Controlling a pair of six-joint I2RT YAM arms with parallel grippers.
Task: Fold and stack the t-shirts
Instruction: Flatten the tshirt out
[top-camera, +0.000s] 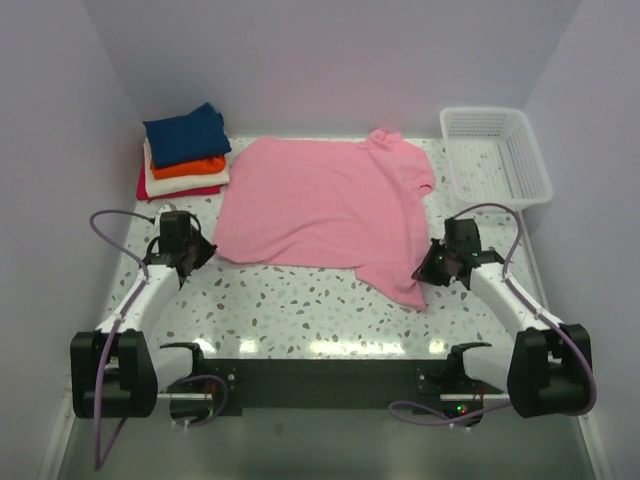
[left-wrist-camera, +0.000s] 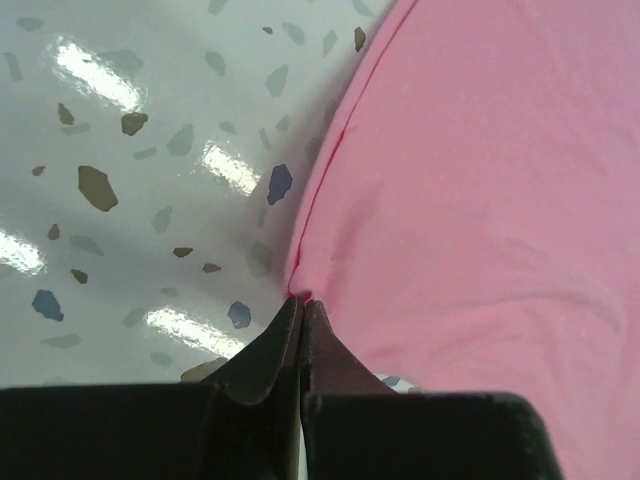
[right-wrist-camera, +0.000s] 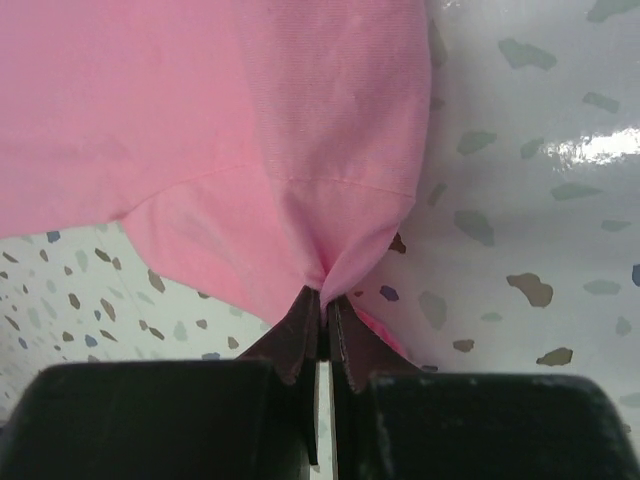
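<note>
the pink t-shirt lies spread flat mid-table, reaching away from both arms toward the far wall. the left gripper is clamped on its near left corner and the right gripper on its near right flap, so the near edge probably folds away from the arms.

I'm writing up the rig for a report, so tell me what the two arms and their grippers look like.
Both the left arm and right arm have white links with chunky black joint housings. A lilac cable loops along each. The left gripper and right gripper have dark, wedge-shaped fingers tapering to points.
</note>
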